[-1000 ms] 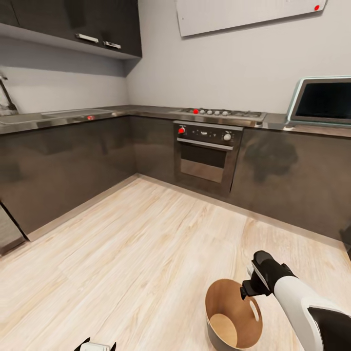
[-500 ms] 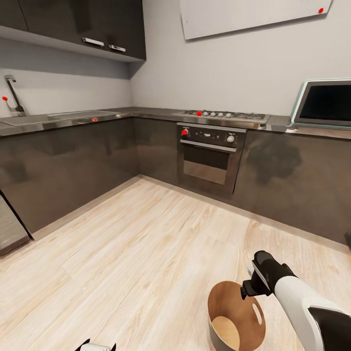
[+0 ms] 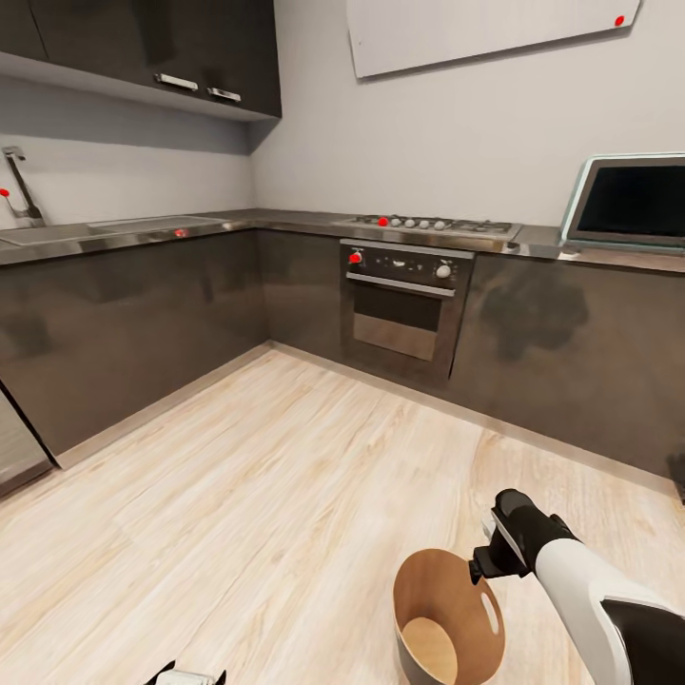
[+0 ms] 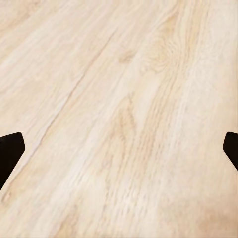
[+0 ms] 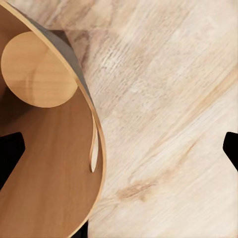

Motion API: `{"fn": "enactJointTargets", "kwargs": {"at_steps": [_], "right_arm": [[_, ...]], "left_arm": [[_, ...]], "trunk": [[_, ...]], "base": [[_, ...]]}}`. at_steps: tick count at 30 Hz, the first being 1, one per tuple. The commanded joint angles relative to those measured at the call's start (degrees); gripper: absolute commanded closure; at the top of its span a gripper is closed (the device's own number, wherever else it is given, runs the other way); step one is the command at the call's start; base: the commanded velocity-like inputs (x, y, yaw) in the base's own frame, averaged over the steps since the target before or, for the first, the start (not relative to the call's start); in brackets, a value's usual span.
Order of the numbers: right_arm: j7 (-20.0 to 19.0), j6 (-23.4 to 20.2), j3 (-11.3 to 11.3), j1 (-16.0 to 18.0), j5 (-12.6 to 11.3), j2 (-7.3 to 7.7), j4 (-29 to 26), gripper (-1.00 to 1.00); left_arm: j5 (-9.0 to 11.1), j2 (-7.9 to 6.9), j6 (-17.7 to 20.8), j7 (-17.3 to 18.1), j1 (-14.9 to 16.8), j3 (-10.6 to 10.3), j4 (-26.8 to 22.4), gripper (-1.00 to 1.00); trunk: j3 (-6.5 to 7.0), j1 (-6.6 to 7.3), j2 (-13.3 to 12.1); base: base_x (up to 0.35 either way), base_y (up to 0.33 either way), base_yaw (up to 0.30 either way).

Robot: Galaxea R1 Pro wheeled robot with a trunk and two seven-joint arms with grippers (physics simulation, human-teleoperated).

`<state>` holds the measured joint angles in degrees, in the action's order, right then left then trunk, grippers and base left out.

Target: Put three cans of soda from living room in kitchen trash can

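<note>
The trash can (image 3: 445,623), grey outside and wood-brown inside, stands on the pale wood floor of the kitchen at the lower right of the head view. Its round bottom (image 5: 37,69) is bare, with no soda can showing inside. My right gripper (image 3: 483,563) hovers at its rim by the slot handle (image 5: 92,153). In the right wrist view the right gripper (image 5: 119,148) is open, its fingers wide apart on either side of the rim. My left gripper (image 4: 119,148) is open over bare floor, and the left gripper (image 3: 185,677) peeks in at the head view's lower edge.
Glossy dark grey cabinets (image 3: 133,323) with a steel worktop (image 3: 124,233) wrap the far corner. A built-in oven (image 3: 404,309) sits under a gas hob (image 3: 433,225), with a sink tap (image 3: 17,181) at left and a screen-like appliance (image 3: 628,202) at right. Wood floor (image 3: 285,476) stretches between.
The head view swung slightly left, then back. The trash can sits a little further left relative to my right gripper. Both arms keep their places in view.
</note>
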<state>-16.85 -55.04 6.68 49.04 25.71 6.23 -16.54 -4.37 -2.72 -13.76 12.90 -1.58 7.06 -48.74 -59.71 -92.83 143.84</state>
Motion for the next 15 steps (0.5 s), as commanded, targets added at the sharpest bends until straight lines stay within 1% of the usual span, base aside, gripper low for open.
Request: {"fn": "enactJointTargets", "kwargs": {"at_steps": [1, 2, 15], "right_arm": [[0.01, -0.01, 0.0, 0.0, 0.01, -0.02, -0.01, -1.0], [0.01, -0.03, 0.0, 0.0, 0.01, -0.03, -0.03, -1.0], [0.06, 0.01, -0.05, 0.0, -0.04, -0.02, -0.05, -1.0]], "left_arm": [[0.02, 0.0, 0.01, 0.0, 0.0, -0.01, 0.07, -1.0], [0.03, 0.02, 0.05, 0.01, 0.0, -0.03, 0.12, -1.0], [0.07, 0.03, 0.31, 0.06, 0.0, -0.11, 0.31, -1.0]], "trunk": [[0.0, 0.0, 0.0], [0.0, 0.0, 0.0], [-2.88, -0.33, 0.17]], "base": [[0.0, -0.013, 0.0], [0.0, -0.011, 0.0], [0.0, -0.003, 0.0]]}}
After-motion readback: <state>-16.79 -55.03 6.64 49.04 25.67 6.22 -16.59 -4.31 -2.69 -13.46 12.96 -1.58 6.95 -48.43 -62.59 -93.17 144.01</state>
